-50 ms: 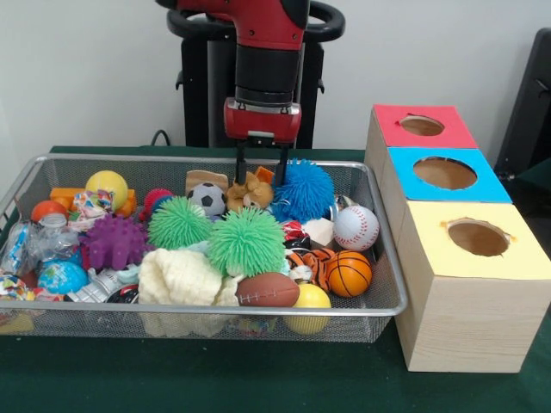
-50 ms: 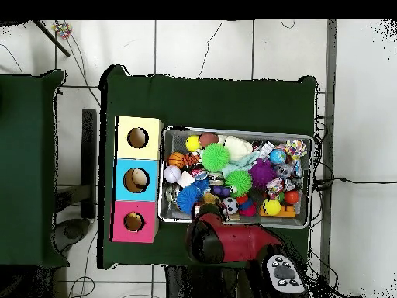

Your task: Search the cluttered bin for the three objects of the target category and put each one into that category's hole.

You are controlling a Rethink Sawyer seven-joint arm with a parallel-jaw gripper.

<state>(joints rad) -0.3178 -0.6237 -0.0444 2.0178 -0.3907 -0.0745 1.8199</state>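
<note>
A wire mesh bin is packed with toys. My gripper hangs over its far middle, fingers apart and straddling a tan plush toy, not closed on it. Beside the gripper sit a blue spiky ball and a small soccer ball. Nearer the front lie a baseball, a basketball, a brown football and two green spiky balls. Three boxes with holes stand beside the bin: red, blue, yellow. In the overhead view the arm hides the gripper.
More clutter fills the bin's left: a purple spiky ball, a yellow ball, a globe ball and a cream cloth. Overhead, the yellow, blue and pink boxes line the bin's left side.
</note>
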